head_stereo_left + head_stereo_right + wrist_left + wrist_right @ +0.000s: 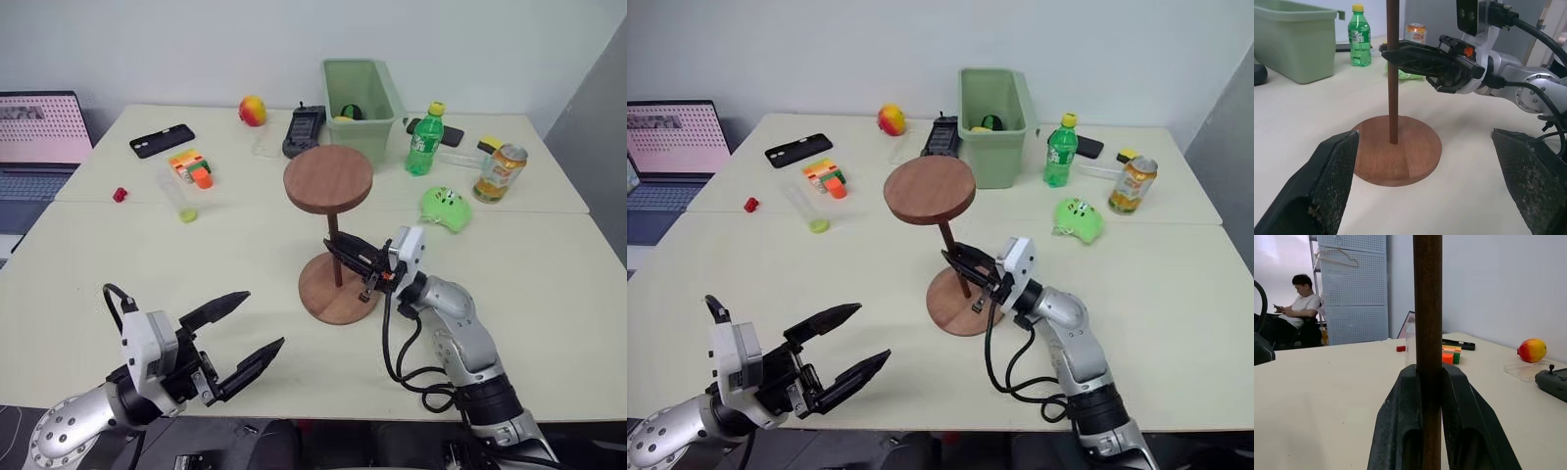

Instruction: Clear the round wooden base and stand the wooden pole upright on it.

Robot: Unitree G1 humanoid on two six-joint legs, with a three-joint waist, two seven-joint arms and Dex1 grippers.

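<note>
Wooden pole [335, 235]: stood upright in the centre hole of the round wooden base [337, 289], its fixed disc uppermost; seen from the head views, near the middle of the cream table [118, 294].
Right gripper [338, 247]: arm reached in from the near right edge, forearm angled toward the pole, black fingers clenched on the shaft around mid-height.
Left gripper [257, 327]: hovered low over the near left of the table, pointing toward the base, fingers spread apart, grasping nothing.
Table, far side: green bin [358, 103], green bottle [423, 140], drink can [501, 172], green toy [447, 208], black phone [162, 140], red-yellow fruit [253, 111], orange-green block [190, 166].
Room: pale wall behind; laptop [37, 137] at the far left.
Left wrist view: pole [1393, 73] rose from the base [1400, 152]; right gripper [1393, 53] closed round it; own fingers [1334, 181] stood wide apart.
Right wrist view: pole [1428, 308] pinched between both fingers [1396, 431]; seated person [1295, 313] before a pegboard panel beyond the table.
</note>
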